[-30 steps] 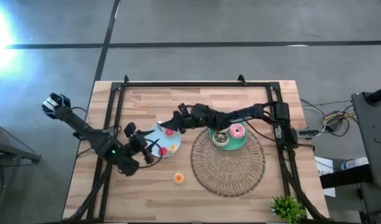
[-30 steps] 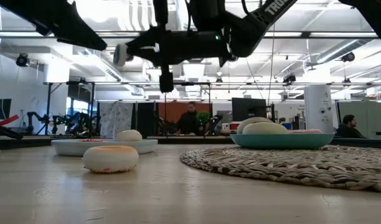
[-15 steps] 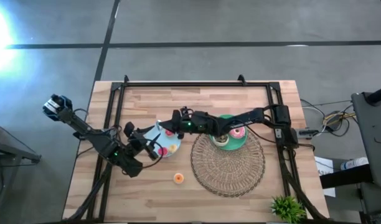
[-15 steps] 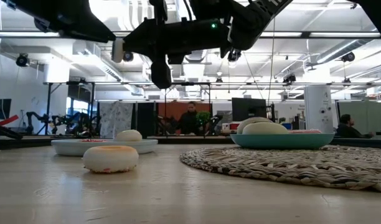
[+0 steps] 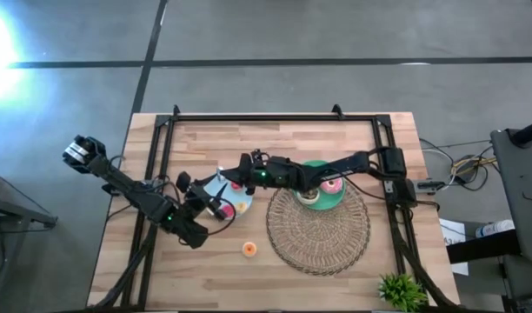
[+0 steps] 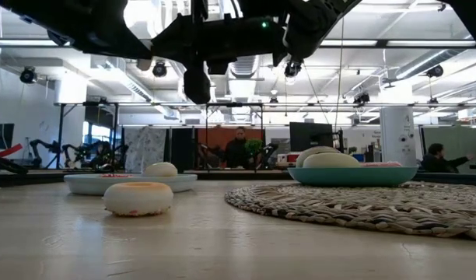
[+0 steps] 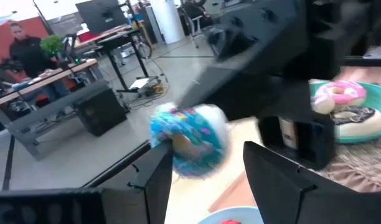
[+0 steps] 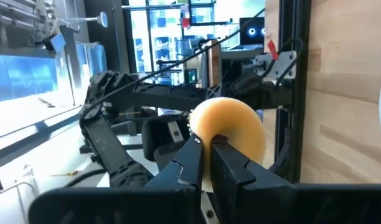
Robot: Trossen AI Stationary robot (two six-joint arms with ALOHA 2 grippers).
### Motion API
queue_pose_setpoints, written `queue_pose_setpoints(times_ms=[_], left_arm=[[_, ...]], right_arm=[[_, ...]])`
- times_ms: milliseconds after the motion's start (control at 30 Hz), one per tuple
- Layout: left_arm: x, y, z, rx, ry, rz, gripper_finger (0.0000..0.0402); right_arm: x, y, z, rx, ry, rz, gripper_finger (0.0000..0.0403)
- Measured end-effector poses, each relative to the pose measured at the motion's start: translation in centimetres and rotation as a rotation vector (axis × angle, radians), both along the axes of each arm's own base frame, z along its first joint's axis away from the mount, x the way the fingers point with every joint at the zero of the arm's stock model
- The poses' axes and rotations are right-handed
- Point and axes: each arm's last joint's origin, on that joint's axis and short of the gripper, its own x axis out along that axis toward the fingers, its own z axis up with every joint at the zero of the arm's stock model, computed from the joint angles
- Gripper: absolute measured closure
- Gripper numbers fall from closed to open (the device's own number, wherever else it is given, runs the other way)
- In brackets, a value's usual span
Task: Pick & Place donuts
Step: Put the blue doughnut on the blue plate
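Now the right gripper point(image 8: 207, 144) stands higher than it did a second ago: in the low view its dark tip has climbed from just above the round light-blue plate point(image 6: 90, 183) toward the top of the frame. In the high view the arm has flattened into a straight reach across the middle of the picture. Its fingers are pressed together on the rim of a tan-yellow toy ring donut point(image 8: 231, 127). I judge the pick is done and a handover is what comes next, probably to the left gripper.

Meanwhile the left gripper point(image 5: 212, 207) has barely moved in the high view. It sits beside the light-blue plate at left of centre with its fingers apart and nothing between them. Ahead of it the left wrist view shows a blurred blue-iced ring point(image 7: 189, 134); I cannot tell whether that is the same donut seen from its other face.

Being a ring, the held donut has no long axis. Its broad face is turned toward the right wrist camera and the fingers grip it at the lower edge. From above it shows edge-on at the gripper's fingertips. A small orange donut point(image 5: 249, 249) lies alone on the wood in the lower middle.
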Motion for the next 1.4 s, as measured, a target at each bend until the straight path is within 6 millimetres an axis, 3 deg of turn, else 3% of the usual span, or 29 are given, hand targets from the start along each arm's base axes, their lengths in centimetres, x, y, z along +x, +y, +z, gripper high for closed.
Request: queue_pose_setpoints(times_ms=[400, 733, 800, 967, 1167, 1400], left_arm=[[0.3, 0.9, 0.1, -0.004, 0.01, 0.035, 0.0243], [0.5, 1.1, 0.3, 0.038, 0.093, 0.014, 0.0382], [0.5, 1.1, 0.5, 0.026, 0.099, 0.001, 0.0394], [0.5, 1.1, 0.4, 0.006, 0.132, -0.026, 0.0399], [0.0, 1.4, 0.0, -0.005, 0.192, -0.036, 0.04], [-1.2, 1.9, -1.2, -0.082, 0.325, -0.054, 0.0401]], right_arm=[[-0.1, 0.3, 0.2, 0.021, -0.008, -0.026, 0.039], [-0.2, 0.3, 0.0, 0.022, 0.038, 0.001, 0.039], [-0.2, 0.4, 0.0, 0.001, 0.052, 0.026, 0.0386], [-0.5, -0.1, 0.1, -0.142, 0.132, 0.098, 0.0343], [-2.3, -1.3, 0.7, -0.349, 0.36, 0.191, 0.0266], [-6.6, -2.0, 4.6, -0.694, 0.6, 0.236, 0.0198]])
